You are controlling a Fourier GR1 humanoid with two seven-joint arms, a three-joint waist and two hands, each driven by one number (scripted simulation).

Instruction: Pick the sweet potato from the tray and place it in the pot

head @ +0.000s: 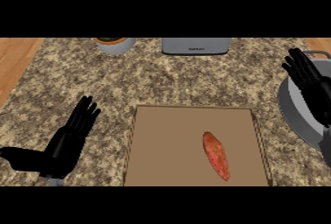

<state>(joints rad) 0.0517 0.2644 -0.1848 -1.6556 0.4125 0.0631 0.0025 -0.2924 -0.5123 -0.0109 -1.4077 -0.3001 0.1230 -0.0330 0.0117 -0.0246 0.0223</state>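
An orange-red sweet potato lies lengthwise on the brown tray, right of the tray's middle. A grey pot shows at the right edge, partly cut off by the frame. My right hand is open with straight fingers, held over the pot's left rim, up and to the right of the sweet potato. Left of the tray, my left hand is held open above the counter with fingers pointing away. Neither hand touches the sweet potato.
At the back of the speckled granite counter stand a white potted plant and a grey appliance. A wooden surface borders the counter on the far left.
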